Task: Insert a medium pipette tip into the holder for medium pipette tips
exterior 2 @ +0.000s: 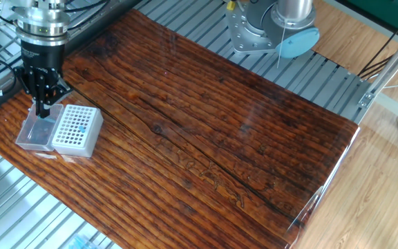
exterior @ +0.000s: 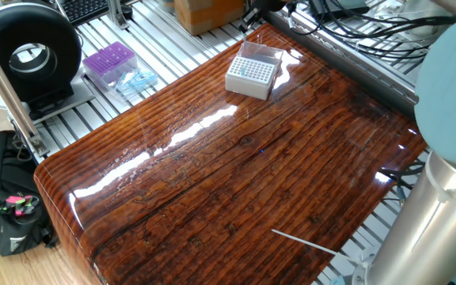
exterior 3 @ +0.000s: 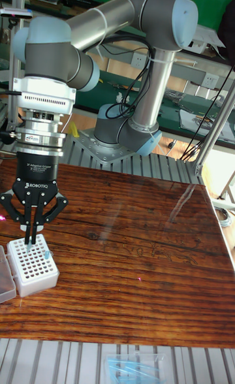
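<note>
The holder for medium pipette tips [exterior 2: 77, 129] is a small white box with a grid of holes. It stands at the table's far corner, with its clear plastic part [exterior 2: 36, 131] beside it. It also shows in the one fixed view [exterior: 252, 76] and in the tall view [exterior 3: 31, 265]. My gripper [exterior 2: 42, 113] hangs tip-down over the seam between the clear part and the holder, fingers shut together [exterior 3: 30, 235]. I cannot make out a medium pipette tip between the fingers. A small bluish piece [exterior 3: 47, 252] sticks up from one hole of the holder.
A purple rack [exterior: 109, 62] and a clear pack of pale blue pipette tips sit on the slatted bench beyond the table. A thin white cable-tie end sticks out from the arm near the opposite table edge. The arm's base [exterior 2: 273, 28] stands behind the table. Cables run along the far edge.
</note>
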Controlling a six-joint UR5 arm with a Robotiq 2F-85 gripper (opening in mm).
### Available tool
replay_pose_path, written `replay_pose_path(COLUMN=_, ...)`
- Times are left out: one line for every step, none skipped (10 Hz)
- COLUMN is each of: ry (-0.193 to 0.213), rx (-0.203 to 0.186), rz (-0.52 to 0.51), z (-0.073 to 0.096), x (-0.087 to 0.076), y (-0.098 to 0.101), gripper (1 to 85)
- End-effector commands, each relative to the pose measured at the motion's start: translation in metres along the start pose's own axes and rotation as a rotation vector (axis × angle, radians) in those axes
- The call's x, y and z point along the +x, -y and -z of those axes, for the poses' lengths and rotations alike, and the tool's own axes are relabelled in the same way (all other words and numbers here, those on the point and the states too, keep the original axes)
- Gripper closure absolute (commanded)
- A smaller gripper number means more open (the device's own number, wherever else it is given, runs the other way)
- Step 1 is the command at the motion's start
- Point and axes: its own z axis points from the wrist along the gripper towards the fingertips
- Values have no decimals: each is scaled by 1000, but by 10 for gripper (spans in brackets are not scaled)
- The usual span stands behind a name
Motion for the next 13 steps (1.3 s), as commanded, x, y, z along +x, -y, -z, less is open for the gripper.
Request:
replay_pose_path(ry=54, rx=-4, rz=-16, z=-6, x=-13, y=-1, gripper=823)
replay_pose_path(ry=57, rx=0, rz=-13, z=-12, x=-10, y=1, gripper=823)
replay_pose_path(ry=57, rx=1, rz=-6, z=-17, x=-6, y=0, gripper=807)
replay_pose_path(ry=57, rx=4, rz=-3, z=-17, x=-4, y=1, gripper=807)
replay_pose_path(ry=57, rx=3, rz=-4, z=-15, x=-3, y=0, gripper=807)
replay_pose_path(ry=57, rx=3, rz=-2, z=-16, x=-3, y=0, gripper=807)
replay_pose_path(ry=59, rx=5, rz=-2, z=-18, x=-4, y=-1, gripper=807)
replay_pose_path(ry=61, rx=4, rz=-4, z=-20, x=-5, y=-2, gripper=807)
replay_pose_path(ry=62, rx=3, rz=-6, z=-21, x=-5, y=-4, gripper=803)
replay_pose_path(ry=54, rx=2, rz=-7, z=-22, x=-2, y=-4, gripper=803)
replay_pose_path(ry=44, rx=4, rz=-6, z=-22, x=2, y=-3, gripper=803)
replay_pose_path(ry=39, rx=6, rz=-8, z=-23, x=4, y=-3, gripper=803)
replay_pose_path(ry=39, rx=6, rz=-8, z=-25, x=6, y=-2, gripper=803)
